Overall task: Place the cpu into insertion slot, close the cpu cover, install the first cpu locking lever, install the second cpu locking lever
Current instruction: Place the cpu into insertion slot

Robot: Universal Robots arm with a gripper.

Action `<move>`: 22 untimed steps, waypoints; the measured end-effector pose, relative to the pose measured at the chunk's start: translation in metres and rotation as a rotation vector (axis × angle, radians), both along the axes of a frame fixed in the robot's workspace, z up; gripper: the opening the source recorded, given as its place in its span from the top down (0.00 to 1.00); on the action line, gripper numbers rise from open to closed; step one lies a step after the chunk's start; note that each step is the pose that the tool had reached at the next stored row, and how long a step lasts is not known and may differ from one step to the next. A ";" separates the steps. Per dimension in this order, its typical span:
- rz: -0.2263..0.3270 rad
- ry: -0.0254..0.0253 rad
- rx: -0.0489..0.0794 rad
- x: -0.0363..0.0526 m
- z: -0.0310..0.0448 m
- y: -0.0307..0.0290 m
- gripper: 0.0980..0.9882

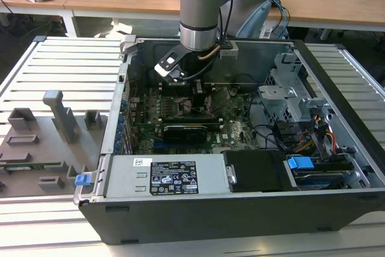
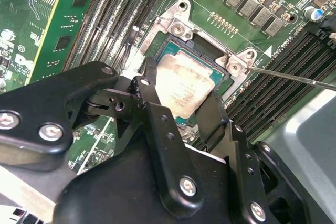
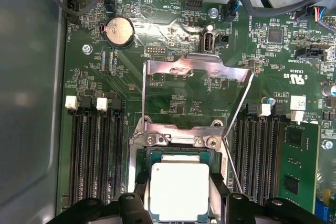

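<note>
arm, grey with pale blue joints, reaches down in the exterior view into an open computer case lying on a slatted metal surface. its wrist hangs over the green motherboard. a labelled power supply runs along the case's near wall, and a grey tray of holders rests on the surface toward the exterior view's left. in the second wrist view the cpu lies flat, silver top up, inside the insertion slot, whose dark rim shows along two of its sides. the black jaws stand at two opposite edges of the cpu and are clamped on it. a thin metal lever runs out from a silver corner bracket of the slot and stands free above the board. long black memory slots lie on both sides of the slot. in the first wrist view the cpu sits square within the insertion slot, with the jaws against its two side edges. the cpu cover, a silvery frame with an open middle, stands raised on its hinge at the edge of the slot away from the jaws, so the chip is uncovered. the lever slants past one side of the slot, apart from the cover. a round coin battery sits on the board beyond the cover.
</note>
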State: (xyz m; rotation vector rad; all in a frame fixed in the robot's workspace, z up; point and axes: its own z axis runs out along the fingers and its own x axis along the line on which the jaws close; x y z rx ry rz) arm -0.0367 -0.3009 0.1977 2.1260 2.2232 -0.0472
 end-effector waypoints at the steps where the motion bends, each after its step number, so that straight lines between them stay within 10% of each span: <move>1: 0.000 0.0000 0.000 0.0001 -0.0001 0.0000 0.50; 8: 0.000 0.0000 0.000 0.0001 0.0012 0.0000 0.42; 13: 0.000 -0.0002 -0.001 0.0002 0.0158 0.0001 0.42; 20: 0.001 -0.0002 -0.001 -0.0079 0.0124 -0.0073 0.99; 22: 0.002 0.0000 0.006 -0.0079 0.0104 -0.0074 0.99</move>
